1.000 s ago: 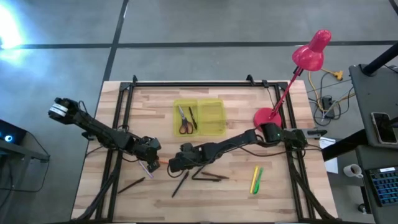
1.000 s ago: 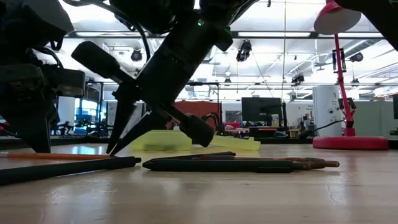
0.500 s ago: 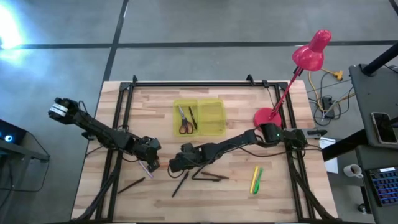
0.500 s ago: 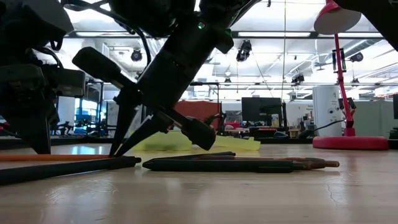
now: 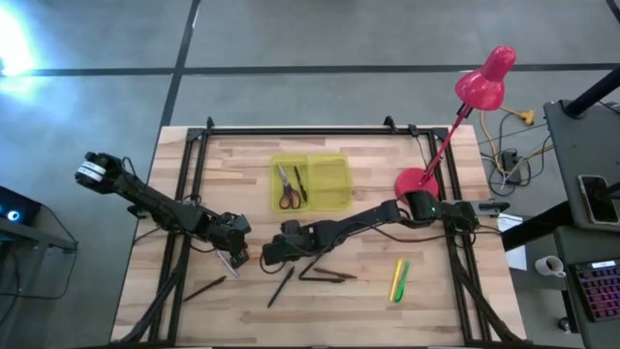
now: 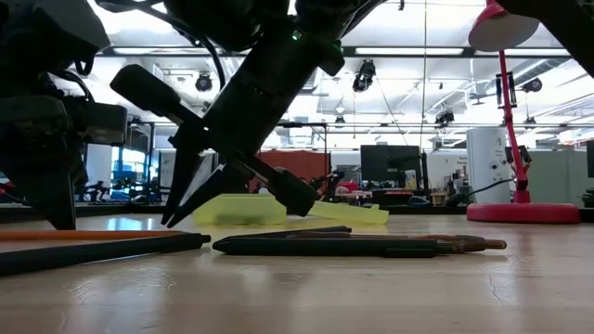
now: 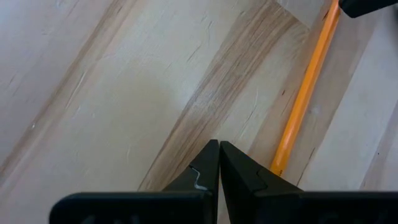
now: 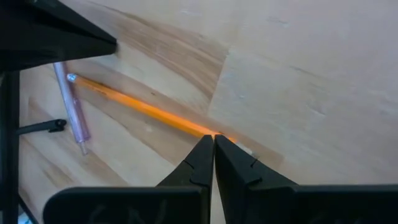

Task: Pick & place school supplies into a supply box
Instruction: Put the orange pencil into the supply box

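Our right claw (image 5: 268, 259), at lower centre of the bench (image 5: 436, 301), is closed and empty at one end of an orange pencil (image 8: 146, 110). Our left claw (image 5: 235, 257), just left of it, is closed and empty. Above them, the yellow box (image 5: 329, 184) holds scissors (image 5: 287, 188).

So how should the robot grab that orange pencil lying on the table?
Probably from straight above, pinching the middle of the orange pencil across its thin width. It lies flat on the bare table, so only its two long sides are free. The right gripper is shut right at one end of it, so it would need to open first. The pink pen lies near the other end.
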`<state>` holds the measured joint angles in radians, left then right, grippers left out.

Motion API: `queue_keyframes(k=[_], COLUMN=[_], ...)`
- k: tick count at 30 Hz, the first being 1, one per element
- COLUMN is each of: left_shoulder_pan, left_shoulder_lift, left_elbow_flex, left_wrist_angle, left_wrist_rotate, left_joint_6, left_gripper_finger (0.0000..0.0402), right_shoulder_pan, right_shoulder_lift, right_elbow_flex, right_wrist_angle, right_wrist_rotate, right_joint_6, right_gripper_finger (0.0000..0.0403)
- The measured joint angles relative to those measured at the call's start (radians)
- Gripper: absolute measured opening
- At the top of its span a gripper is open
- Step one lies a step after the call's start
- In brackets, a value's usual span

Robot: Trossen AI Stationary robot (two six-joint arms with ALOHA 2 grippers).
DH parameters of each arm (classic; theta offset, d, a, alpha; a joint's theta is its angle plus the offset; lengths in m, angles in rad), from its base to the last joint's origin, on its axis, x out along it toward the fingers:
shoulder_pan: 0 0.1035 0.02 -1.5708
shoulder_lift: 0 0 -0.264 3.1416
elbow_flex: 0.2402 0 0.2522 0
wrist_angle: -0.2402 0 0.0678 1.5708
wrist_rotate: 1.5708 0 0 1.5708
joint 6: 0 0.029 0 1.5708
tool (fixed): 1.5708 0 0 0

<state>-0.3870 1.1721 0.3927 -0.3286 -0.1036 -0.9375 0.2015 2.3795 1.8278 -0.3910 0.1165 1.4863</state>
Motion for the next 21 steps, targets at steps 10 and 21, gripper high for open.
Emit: queue_keyframes(k=[10, 21], left_shoulder_pan=[0.000, -0.003], left_shoulder_lift=[-0.015, -0.185], left_elbow_flex=[-0.001, -0.003], left_wrist_angle=[-0.004, -0.005], left_wrist_rotate=[0.000, -0.007], left_joint_6=[0.000, 0.039], left_gripper_finger=[0.0000, 0.0000], right_shoulder_pan=[-0.001, -0.001], right_shoulder_lift=[0.000, -0.002], right_elbow_flex=[0.000, 0.000], right_wrist_angle=[-0.002, -0.025], right_wrist_rotate=[-0.009, -0.009], right_joint_6=[-0.019, -0.026], right_gripper_finger=[0.0008, 0.0008])
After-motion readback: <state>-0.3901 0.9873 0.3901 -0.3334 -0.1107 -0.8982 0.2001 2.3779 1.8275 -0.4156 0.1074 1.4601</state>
